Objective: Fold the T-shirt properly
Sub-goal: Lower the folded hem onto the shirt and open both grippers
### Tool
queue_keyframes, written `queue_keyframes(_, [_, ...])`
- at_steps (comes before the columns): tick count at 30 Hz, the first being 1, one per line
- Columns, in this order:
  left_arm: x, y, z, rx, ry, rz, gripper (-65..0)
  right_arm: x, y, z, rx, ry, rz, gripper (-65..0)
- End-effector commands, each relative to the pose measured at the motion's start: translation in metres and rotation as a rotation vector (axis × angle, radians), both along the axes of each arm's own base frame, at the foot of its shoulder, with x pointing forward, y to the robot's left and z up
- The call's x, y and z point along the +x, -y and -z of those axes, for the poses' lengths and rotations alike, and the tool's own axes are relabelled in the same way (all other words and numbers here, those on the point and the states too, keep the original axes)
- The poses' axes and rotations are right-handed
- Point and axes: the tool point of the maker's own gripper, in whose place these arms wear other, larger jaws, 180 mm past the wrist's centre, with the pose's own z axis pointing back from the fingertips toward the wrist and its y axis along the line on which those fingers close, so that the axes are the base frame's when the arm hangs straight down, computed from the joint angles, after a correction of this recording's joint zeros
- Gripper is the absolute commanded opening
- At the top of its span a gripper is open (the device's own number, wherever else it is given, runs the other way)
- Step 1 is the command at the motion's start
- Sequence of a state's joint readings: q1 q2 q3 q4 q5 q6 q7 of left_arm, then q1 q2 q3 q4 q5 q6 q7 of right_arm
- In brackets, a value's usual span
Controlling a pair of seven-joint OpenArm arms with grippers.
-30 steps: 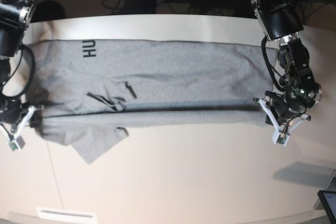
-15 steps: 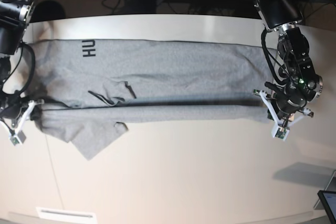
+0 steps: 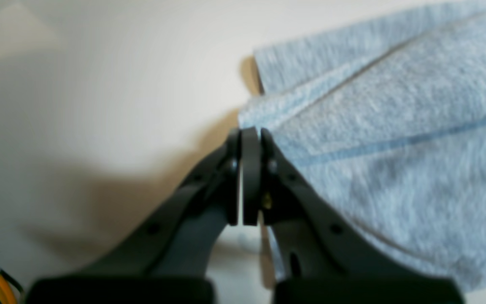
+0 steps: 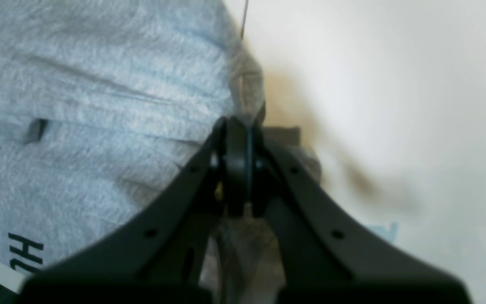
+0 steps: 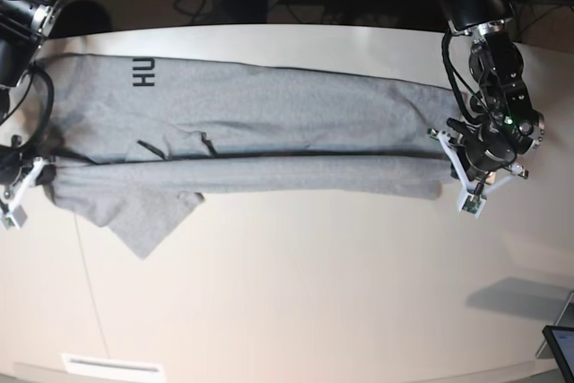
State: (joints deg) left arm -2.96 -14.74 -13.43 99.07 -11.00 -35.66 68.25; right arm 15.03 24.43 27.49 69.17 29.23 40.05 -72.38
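Grey cotton fills most of the base view: the T-shirt [image 5: 260,132] lies stretched lengthwise across the pale table [image 5: 314,293], with a long fold line running along its middle and one loose flap hanging toward the near edge on the view's left. Black lettering [image 5: 143,71] shows near the far left corner, but only two letters can be read; the rest is turned under or out of sight.

The left gripper [image 3: 249,135] sits at the shirt's end on the base view's right. In its wrist view the jaws are pressed together, with the folded corner of the cloth lying against the right-hand finger. Whether any fabric is actually caught between the pads is hard to tell, since the tips look closed on each other and the picture is blurred. From the base view this gripper [image 5: 466,172] meets the shirt's edge, though its tips are too small to make out there.

The right gripper [image 4: 236,126] is at the opposite end. Its jaws are pinching the shirt: cloth bunches up right at the tips and more hangs below, between the fingers. The same lettering [image 4: 23,251] appears in this view's lower left corner, cut off by the shirt's edge. In the base view this gripper [image 5: 22,187] is half cut off by the frame's left edge.
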Motion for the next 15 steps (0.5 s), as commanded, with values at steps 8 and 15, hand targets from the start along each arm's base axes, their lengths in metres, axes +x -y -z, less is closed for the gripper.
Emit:
queue_keyframes(8, [0.003, -0.009, -0.014, 0.044, 0.033, -0.003, -65.0, -0.011, 0.003, 0.005, 0.007, -0.007, 0.025, -65.0])
queue_keyframes(15, [-0.003, -0.010, -0.008, 0.045, 0.012, -0.004, -65.0, -0.014, -0.009, 0.014, 0.033, -0.014, 0.021, -65.0])
